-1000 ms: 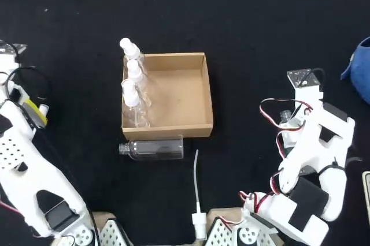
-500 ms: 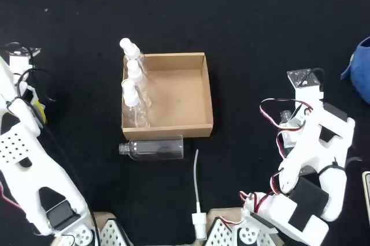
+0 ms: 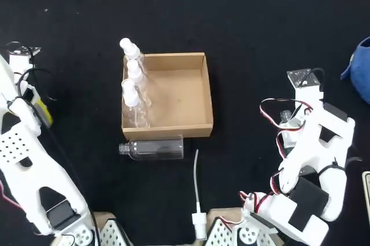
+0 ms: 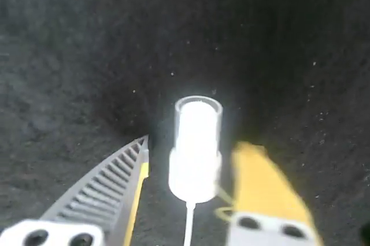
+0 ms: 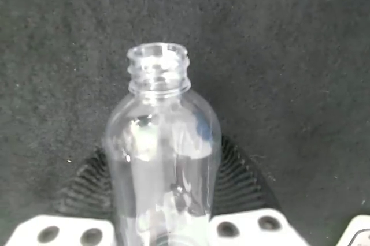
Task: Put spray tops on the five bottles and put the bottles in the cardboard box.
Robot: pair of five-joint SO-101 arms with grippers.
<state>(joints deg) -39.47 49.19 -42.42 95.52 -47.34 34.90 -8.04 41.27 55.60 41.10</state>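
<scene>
Since the left pincer (image 4: 195,143) has its spray top (image 4: 196,159) lying loose betw. a ribbed jaw and a yellow one still open around it, the grip has yet to be made. The dip tube trails back toward the wrist, and any twist could swing it off line so it catches the rim instead of entering a neck. Other risk, imo: the right pincer (image 5: 167,159) is clamped low on the open bottle (image 5: 159,78), neck free, so a sideways push from the cap could lever the bottle round in the jaws. The arms are well apart too, so a long carry comes first.

Pose: left arm (image 3: 29,159) stretched up the table's (image 3: 260,26) left side, wrist aimed down. Right arm (image 3: 312,159) folded back on the right. Cardboard box (image 3: 179,96) mid-table w/ three capped bottles (image 3: 132,93) along its left wall, a lying bottle (image 3: 153,148), uncapped, just in front of it, and a loose spray top (image 3: 197,200) nearer the bases
</scene>
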